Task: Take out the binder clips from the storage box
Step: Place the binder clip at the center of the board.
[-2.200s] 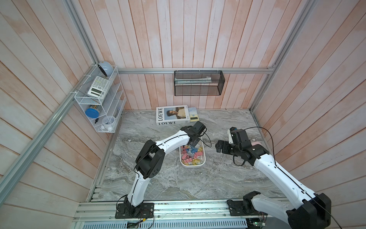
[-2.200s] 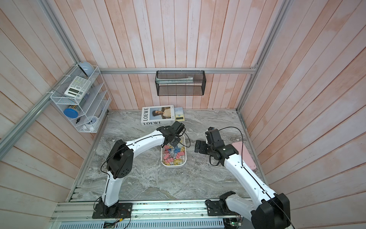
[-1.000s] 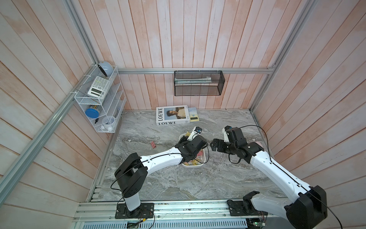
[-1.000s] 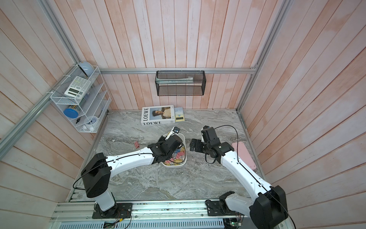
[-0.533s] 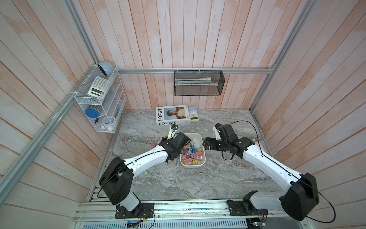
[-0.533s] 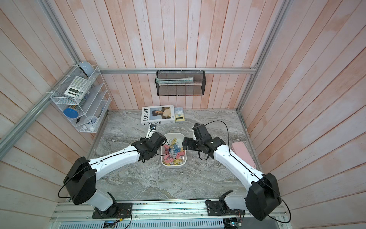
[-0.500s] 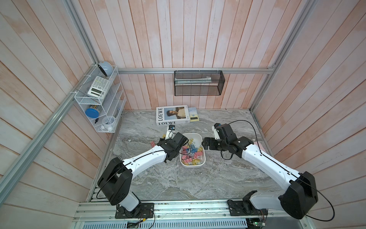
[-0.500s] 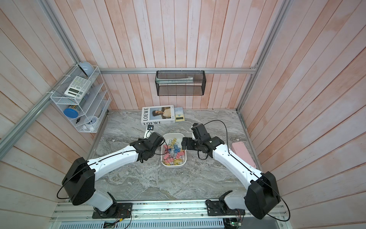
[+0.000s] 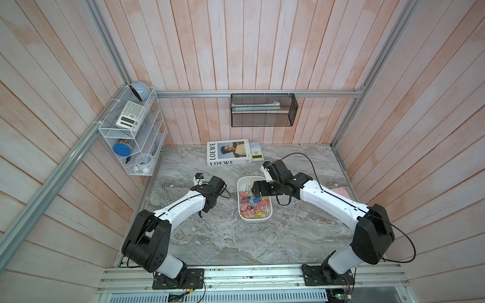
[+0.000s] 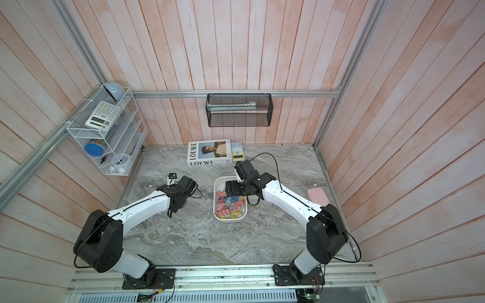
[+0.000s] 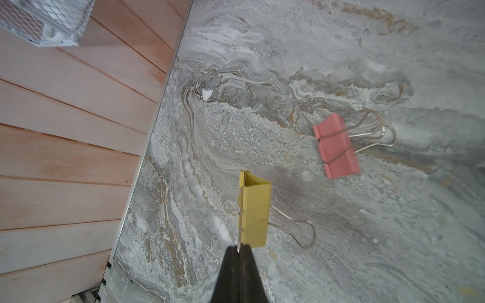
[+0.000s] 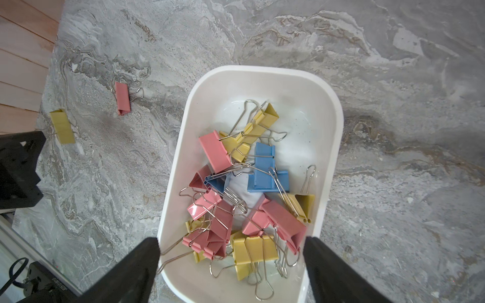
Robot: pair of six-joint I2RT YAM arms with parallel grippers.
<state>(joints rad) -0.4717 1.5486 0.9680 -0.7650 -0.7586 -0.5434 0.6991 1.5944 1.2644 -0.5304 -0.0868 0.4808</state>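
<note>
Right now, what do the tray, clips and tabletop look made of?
Tray: looks like white moulded plastic, smooth, slight gloss, rounded corners.
Clips: likely painted sheet metal, matte pastel folds, bare shiny wire handles.
Tabletop: grey veined marble look; stone or printed laminate, cannot tell.

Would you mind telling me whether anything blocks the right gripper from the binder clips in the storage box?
Nothing visible does: the open right gripper hangs above the lidless storage box, binder clips exposed below.
</note>
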